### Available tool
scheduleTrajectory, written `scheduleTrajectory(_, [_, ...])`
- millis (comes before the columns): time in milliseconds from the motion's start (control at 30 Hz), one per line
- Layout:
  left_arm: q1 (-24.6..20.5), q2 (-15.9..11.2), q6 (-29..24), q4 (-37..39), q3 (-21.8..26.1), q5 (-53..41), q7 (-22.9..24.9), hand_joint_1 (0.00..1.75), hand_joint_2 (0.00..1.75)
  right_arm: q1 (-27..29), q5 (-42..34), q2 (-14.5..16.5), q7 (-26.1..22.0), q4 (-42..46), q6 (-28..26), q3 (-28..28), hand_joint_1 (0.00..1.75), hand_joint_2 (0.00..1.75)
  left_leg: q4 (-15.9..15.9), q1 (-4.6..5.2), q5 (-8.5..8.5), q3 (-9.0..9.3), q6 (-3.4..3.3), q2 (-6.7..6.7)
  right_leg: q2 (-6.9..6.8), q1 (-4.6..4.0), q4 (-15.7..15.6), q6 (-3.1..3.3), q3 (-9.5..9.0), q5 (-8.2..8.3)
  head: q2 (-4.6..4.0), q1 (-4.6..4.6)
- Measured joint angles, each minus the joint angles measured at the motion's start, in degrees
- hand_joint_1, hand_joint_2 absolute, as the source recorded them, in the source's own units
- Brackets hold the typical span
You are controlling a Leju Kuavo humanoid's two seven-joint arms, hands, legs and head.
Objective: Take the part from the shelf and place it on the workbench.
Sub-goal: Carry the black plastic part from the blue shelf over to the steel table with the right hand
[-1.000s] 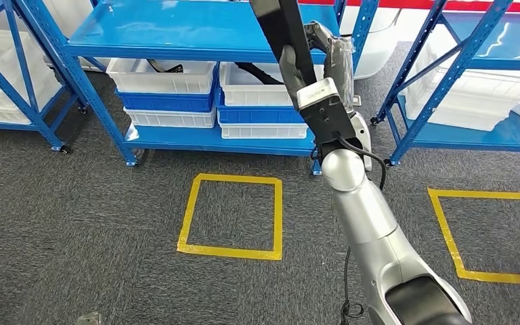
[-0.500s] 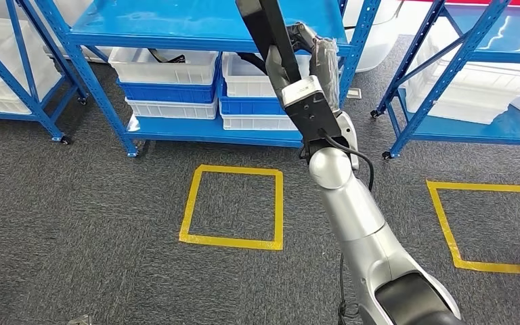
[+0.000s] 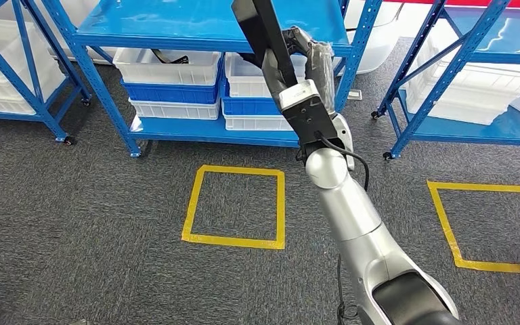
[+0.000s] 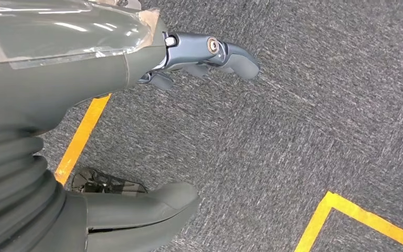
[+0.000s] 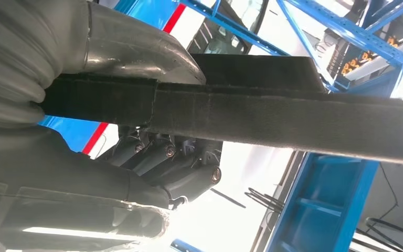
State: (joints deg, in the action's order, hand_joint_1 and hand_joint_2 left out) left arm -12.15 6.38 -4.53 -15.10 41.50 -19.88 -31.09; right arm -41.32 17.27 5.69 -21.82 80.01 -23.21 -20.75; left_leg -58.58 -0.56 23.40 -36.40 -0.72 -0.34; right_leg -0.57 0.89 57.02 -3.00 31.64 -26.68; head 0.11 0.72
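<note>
white bins [image 3: 169,66] | yellow tape square [image 3: 235,206] | grey carpet [image 3: 74,223]

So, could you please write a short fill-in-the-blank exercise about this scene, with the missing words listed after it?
1. The long black part is held by the robot's ____ hand.
2. The squares taped on the carpet are ____ in colour.
3. The frame of the shelf is painted ____.
4. The left hand hangs over the carpet and holds ____.

Missing words: right; yellow; blue; nothing
</note>
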Motion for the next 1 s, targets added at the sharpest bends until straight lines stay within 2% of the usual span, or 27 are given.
scheduleTrajectory(133, [0.19,-0.10,-0.02,0.00,0.80,0.42,-0.40,0.00,1.75,-0.43,0.30,1.08,-0.81,-1.40,-0.50,-0.03,1.75,1.75,-0.06,0.03,-0.17,-0.06,-0.11,0.05,0.01,-0.01,0.20,-0.15,0.16,0.12,0.00,-0.02])
scheduleTrajectory(367, [0.22,-0.52,-0.02,0.00,1.21,0.69,-0.66,0.00,1.75,-0.95,2.29,1.77,-0.98,-3.01,-2.18,-0.38,1.75,1.75,-0.23,0.26,-0.15,-0.19,-0.21,0.00,0.00,0.48,0.18,-0.43,0.30,0.29,0.00,-0.02])
scheduleTrajectory(433, [0.21,-0.63,-0.02,-0.01,1.27,0.69,-0.72,0.00,1.75,-1.11,2.53,2.01,-1.01,-3.34,-2.39,-0.44,1.75,1.75,-0.09,0.38,-0.24,-0.24,-0.48,-0.06,-0.05,0.53,0.09,-0.63,0.26,0.40,0.00,-0.02])
scheduleTrajectory(500, [0.16,-0.66,-0.01,-0.01,1.32,0.68,-0.77,0.00,1.75,-1.36,2.95,2.22,-1.06,-3.60,-2.62,-0.53,1.75,1.75,0.62,0.15,-0.72,-0.08,-1.17,-0.08,-0.02,0.61,0.97,-0.66,0.82,-0.26,0.00,-0.01])
scheduleTrajectory(567, [0.11,-0.66,0.02,-0.01,1.36,0.65,-0.81,0.00,1.75,-1.63,3.27,2.28,-1.17,-3.85,-2.80,-0.64,1.75,1.75,1.22,-0.16,-1.21,-0.05,-1.77,-0.13,0.11,0.76,5.90,-0.22,3.21,-2.96,0.00,0.06])
scheduleTrajectory(633, [0.15,-0.68,0.03,-0.02,1.42,0.62,-0.83,0.00,1.75,-1.68,3.41,2.25,-1.27,-4.20,-2.89,-0.73,1.75,1.75,1.26,-0.17,-1.42,-0.33,-1.79,-0.47,0.21,0.74,13.70,0.06,6.70,-6.23,0.00,0.10])
scheduleTrajectory(667, [0.19,-0.67,0.03,-0.02,1.45,0.62,-0.83,0.00,1.75,-1.63,3.46,2.22,-1.29,-4.42,-2.91,-0.75,1.75,1.75,1.24,-0.18,-1.52,-0.46,-1.68,-0.75,0.24,0.75,16.21,-0.09,7.77,-6.97,0.00,0.10])
scheduleTrajectory(700, [0.21,-0.65,0.04,-0.02,1.48,0.62,-0.82,0.00,1.75,-1.59,3.50,2.20,-1.30,-4.62,-2.92,-0.78,1.75,1.75,1.22,-0.21,-1.65,-0.58,-1.51,-1.10,0.27,0.76,16.72,-0.40,7.84,-6.88,0.00,0.10])
scheduleTrajectory(733, [0.21,-0.62,0.06,-0.02,1.50,0.62,-0.82,0.00,1.75,-1.56,3.53,2.19,-1.32,-4.79,-2.93,-0.79,1.75,1.75,1.18,-0.29,-1.79,-0.67,-1.30,-1.50,0.34,0.82,14.72,-0.87,6.68,-5.90,0.00,0.10])
scheduleTrajectory(767, [0.20,-0.60,0.08,-0.02,1.51,0.62,-0.82,0.00,1.75,-1.58,3.58,2.19,-1.33,-4.91,-2.93,-0.81,1.75,1.75,1.09,-0.40,-1.90,-0.75,-1.05,-1.92,0.64,0.96,10.89,-1.37,4.61,-4.41,0.00,0.10])
scheduleTrajectory(800, [0.19,-0.61,0.09,-0.02,1.54,0.62,-0.82,0.00,1.75,-1.61,3.66,2.19,-1.35,-5.02,-2.95,-0.83,1.75,1.75,0.95,-0.44,-2.00,-0.91,-0.69,-2.34,1.37,1.09,6.93,-1.66,2.56,-3.15,0.00,0.10])
scheduleTrajectory(833, [0.18,-0.65,0.09,-0.02,1.60,0.62,-0.82,0.00,1.75,-1.66,3.75,2.21,-1.37,-5.12,-2.98,-0.86,1.75,1.75,0.78,-0.44,-2.12,-1.13,-0.31,-2.73,1.91,1.11,3.73,-1.60,0.98,-2.12,0.00,0.10])
scheduleTrajectory(867, [0.20,-0.69,0.09,-0.02,1.70,0.63,-0.83,0.00,1.75,-1.69,3.82,2.23,-1.39,-5.25,-3.02,-0.90,1.75,1.75,0.70,-0.38,-2.29,-1.41,0.13,-3.05,2.35,1.07,2.06,-1.25,0.22,-1.60,0.00,0.09])
scheduleTrajectory(900, [0.25,-0.75,0.08,-0.02,1.83,0.63,-0.84,0.00,1.75,-1.70,3.88,2.25,-1.40,-5.41,-3.06,-0.93,1.75,1.75,0.74,-0.32,-2.53,-1.67,0.57,-3.32,2.50,0.90,1.75,-0.68,0.19,-1.45,0.00,0.07])
scheduleTrajectory(967, [0.44,-0.82,0.01,-0.02,2.12,0.66,-0.85,0.00,1.75,-1.73,3.91,2.36,-1.43,-5.78,-3.13,-1.03,1.75,1.75,0.92,-0.46,-2.95,-2.06,1.24,-3.56,1.81,0.85,1.92,0.36,0.47,-0.96,0.00,0.03])
scheduleTrajectory(1000, [0.52,-0.85,-0.07,-0.02,2.25,0.67,-0.86,0.00,1.75,-1.78,3.92,2.47,-1.44,-5.96,-3.15,-1.06,1.75,1.75,0.47,-0.55,-2.56,-2.37,1.48,-3.06,1.48,0.90,1.93,0.83,0.57,-0.75,0.00,0.01])
